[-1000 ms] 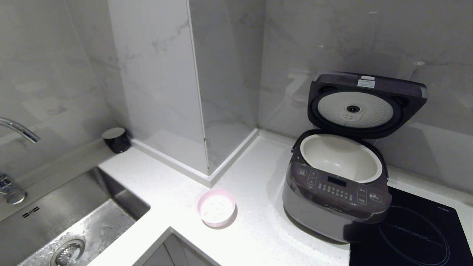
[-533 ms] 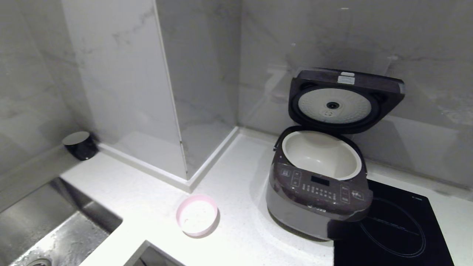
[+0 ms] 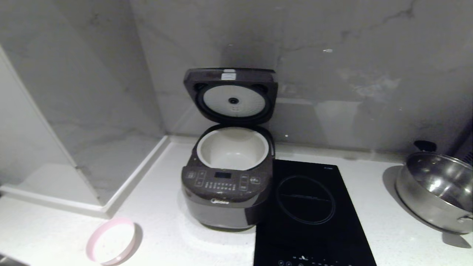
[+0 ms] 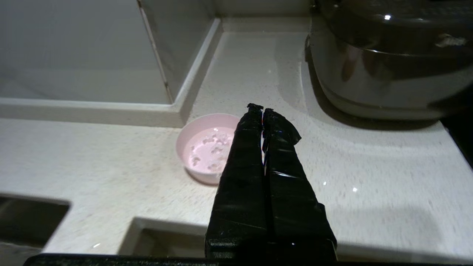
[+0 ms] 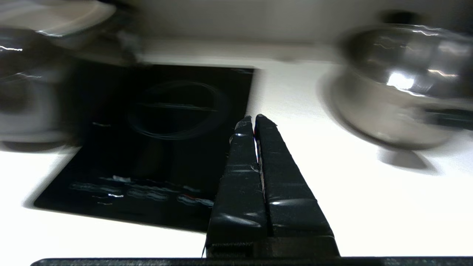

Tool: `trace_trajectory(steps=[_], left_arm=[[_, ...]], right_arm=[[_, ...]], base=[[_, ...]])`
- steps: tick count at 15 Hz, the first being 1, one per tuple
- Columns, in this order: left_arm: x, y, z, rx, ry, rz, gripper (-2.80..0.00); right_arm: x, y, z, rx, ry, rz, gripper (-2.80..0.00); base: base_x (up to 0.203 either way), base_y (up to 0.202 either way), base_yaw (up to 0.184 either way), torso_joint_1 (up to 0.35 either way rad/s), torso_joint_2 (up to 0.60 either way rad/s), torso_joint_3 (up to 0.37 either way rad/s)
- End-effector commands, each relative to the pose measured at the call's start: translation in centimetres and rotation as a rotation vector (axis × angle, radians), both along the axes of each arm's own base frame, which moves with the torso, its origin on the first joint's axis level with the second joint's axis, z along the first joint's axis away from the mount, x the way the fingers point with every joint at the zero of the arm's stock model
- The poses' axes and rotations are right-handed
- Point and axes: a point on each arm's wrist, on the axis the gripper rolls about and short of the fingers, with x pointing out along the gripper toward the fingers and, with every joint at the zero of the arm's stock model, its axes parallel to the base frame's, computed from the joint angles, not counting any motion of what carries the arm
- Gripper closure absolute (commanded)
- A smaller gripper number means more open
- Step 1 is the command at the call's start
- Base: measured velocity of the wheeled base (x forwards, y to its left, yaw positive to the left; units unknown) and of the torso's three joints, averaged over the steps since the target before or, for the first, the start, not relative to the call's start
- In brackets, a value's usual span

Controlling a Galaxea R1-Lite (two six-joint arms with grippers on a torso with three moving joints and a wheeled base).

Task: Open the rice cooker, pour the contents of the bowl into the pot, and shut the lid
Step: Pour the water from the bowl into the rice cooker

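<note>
Against the grey marbled wall, the rice cooker (image 3: pixel 227 184) stands on the white speckled counter (image 3: pixel 166 236) with its lid (image 3: pixel 232 95) raised upright and the cream pot (image 3: pixel 232 147) bare inside. The pink bowl (image 3: pixel 111 245), holding whitish contents (image 4: pixel 210 149), sits left of the cooker, nearer the counter's front edge. A black hob (image 3: pixel 310 214) touches the cooker's right side; a steel pan (image 3: pixel 436 192) lies well beyond it. The left gripper (image 4: pixel 262 109) hovers just beside the bowl, fingers pressed together, empty. The right gripper (image 5: pixel 254 117) hangs over the hob's edge, fingers likewise together, empty.
</note>
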Motion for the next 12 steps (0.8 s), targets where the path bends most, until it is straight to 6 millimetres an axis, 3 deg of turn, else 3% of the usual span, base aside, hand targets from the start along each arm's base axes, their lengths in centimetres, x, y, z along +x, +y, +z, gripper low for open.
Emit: trace_trajectory(steps=[1, 12], left_arm=[[0.02, 0.0, 0.0, 0.0, 0.002, 0.002, 0.0], [0.02, 0.0, 0.0, -0.004, 0.003, 0.003, 0.0]], right_arm=[[0.0, 0.0, -0.01, 0.0, 0.001, 0.002, 0.0], [0.0, 0.0, 0.01, 0.0, -0.001, 0.003, 0.0]], base=[[0.007, -0.007, -0.176, 0.018, 0.01, -0.003], [0.001, 0.001, -0.01, 0.002, 0.0, 0.0]])
